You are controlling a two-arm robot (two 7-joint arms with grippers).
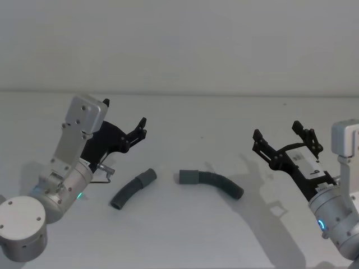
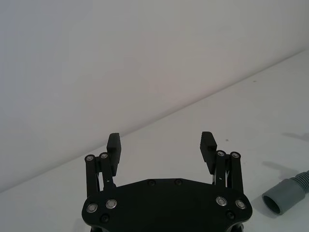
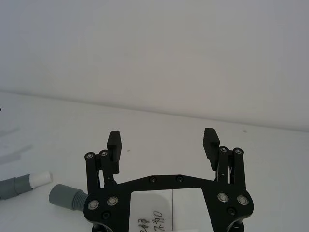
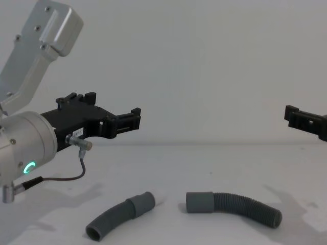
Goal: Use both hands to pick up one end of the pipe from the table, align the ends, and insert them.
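The pipe's left piece (image 1: 133, 189) and right piece (image 1: 213, 180) lie on the tabletop (image 1: 179, 241), cuffs (image 1: 190, 177) facing, between the left end effector (image 1: 142, 128) and right end effector (image 1: 276, 130), both hovering spread wide, so I'd grab each just behind its cuff.

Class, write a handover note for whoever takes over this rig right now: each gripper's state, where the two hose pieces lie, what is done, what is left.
Left gripper: jaws open, empty, above the table, to the left of the left hose piece.
Right gripper: jaws open, empty, raised to the right of the right hose piece.
Both pieces lie flat, left cuff facing right cuff across a gap; a white tip sticks out of the left one.
Done: nothing grasped.
Left: pick up both pieces, align the cuffs, insert.
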